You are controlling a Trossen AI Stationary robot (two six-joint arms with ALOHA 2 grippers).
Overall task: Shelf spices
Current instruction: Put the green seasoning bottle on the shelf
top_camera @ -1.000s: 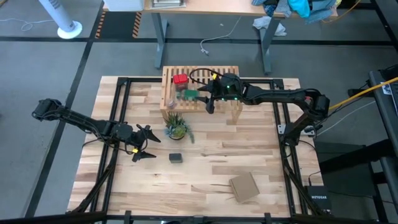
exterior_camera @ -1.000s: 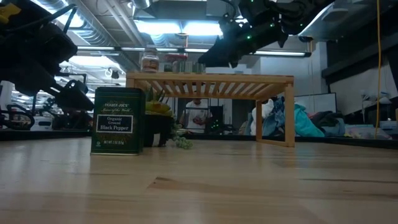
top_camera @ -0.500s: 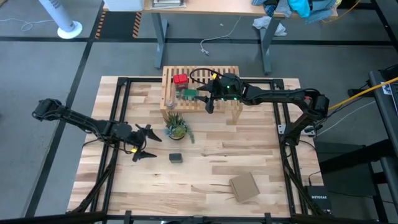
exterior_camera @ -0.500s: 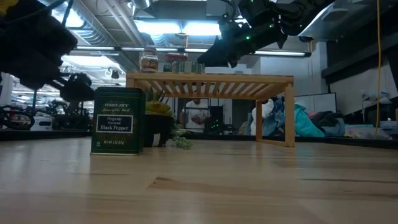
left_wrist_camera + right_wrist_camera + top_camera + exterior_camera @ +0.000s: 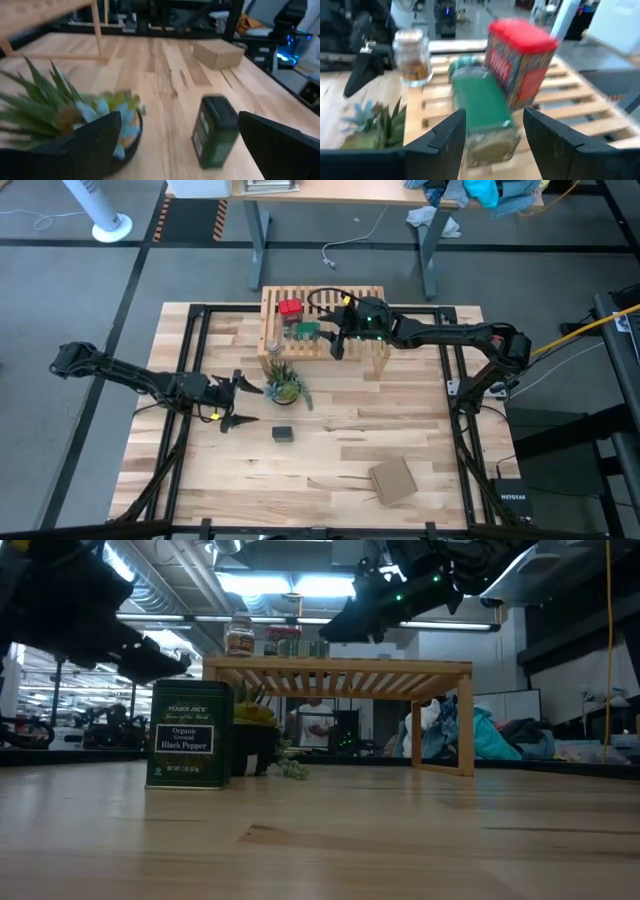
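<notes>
The light-wood shelf (image 5: 362,297) stands at the table's far middle. Upright on its slats are the red tin (image 5: 517,60) and a small clear jar (image 5: 412,55). Beside them is the green tin (image 5: 481,107), with my right gripper (image 5: 495,120) part open just short of it above the shelf top (image 5: 340,670). The dark tin (image 5: 283,433) stands on its base on the table in front of the shelf. My left gripper (image 5: 250,402) hangs open over the table, left of the dark tin (image 5: 215,132) and the potted plant (image 5: 285,387), touching nothing. My right gripper has the green tin just beyond its fingertips. It reaches in from the table's right, slanting slightly down. The green tin lies on its side on the slats among the other spices.
A potted green plant (image 5: 65,110) stands just in front of the shelf's left leg, close to my left gripper. A small brown cardboard box (image 5: 392,480) lies near the table's front right. Bare tabletop spreads between the dark tin and the cardboard.
My left gripper has risen a little, turned, and swung toward the plant, staying open. The spices and my right gripper have kept their places.
</notes>
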